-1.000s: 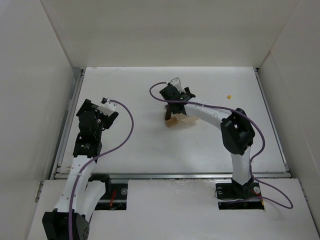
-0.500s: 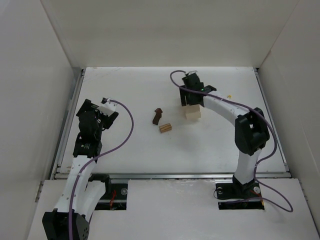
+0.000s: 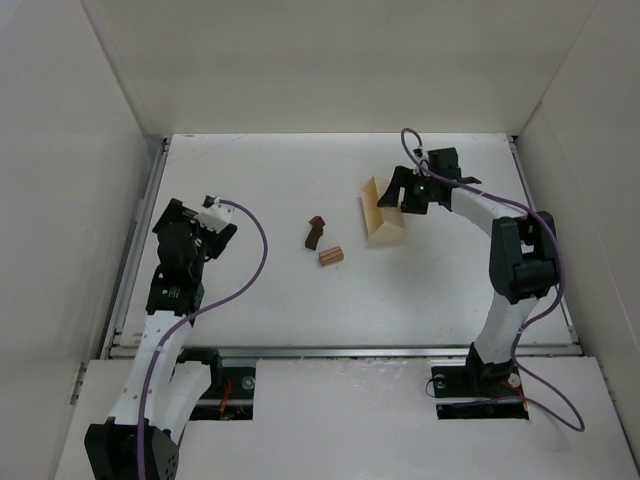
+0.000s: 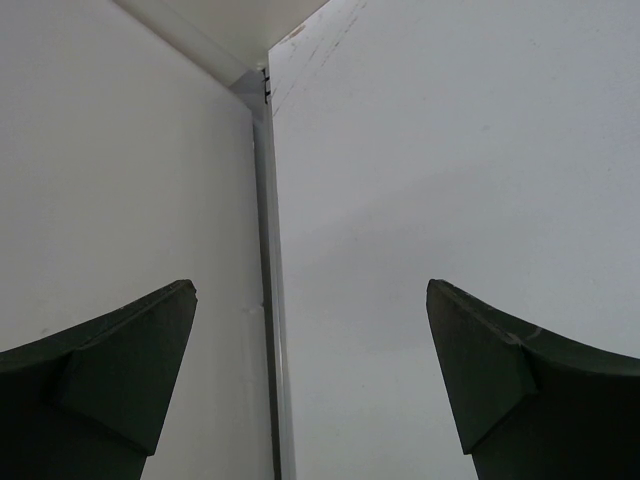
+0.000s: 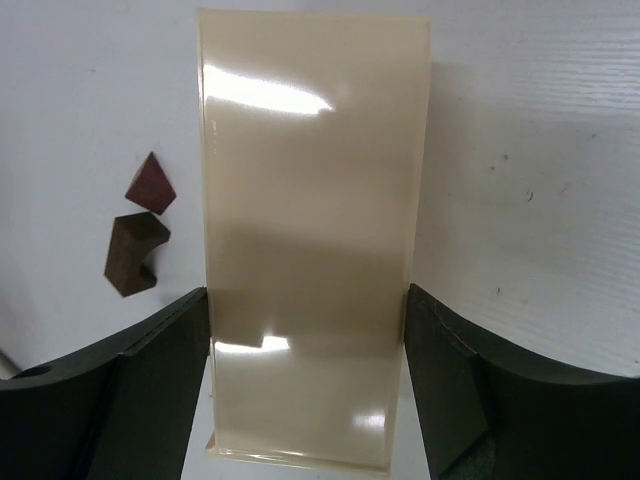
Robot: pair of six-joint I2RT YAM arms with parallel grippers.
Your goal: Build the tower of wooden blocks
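The wood block tower is not stacked: a dark brown block with a reddish piece (image 3: 316,231) and a pale wooden block (image 3: 331,256) lie loose mid-table. The right wrist view shows the dark block (image 5: 132,255) and the reddish piece (image 5: 151,185) to the left of the box. My right gripper (image 3: 404,194) is shut on the pale cream box (image 3: 380,212), with its fingers (image 5: 165,360) pressed on both long sides of the box (image 5: 310,200). My left gripper (image 3: 213,214) is open and empty at the left, far from the blocks; in its own view (image 4: 310,290) only wall and table show.
White walls enclose the table on three sides. A metal rail (image 4: 270,300) runs along the left edge near my left gripper. The yellow bead is hidden.
My right gripper has swung right and toward the back with the cream box, away from the blocks. The blocks now lie uncovered. The left arm has not moved.
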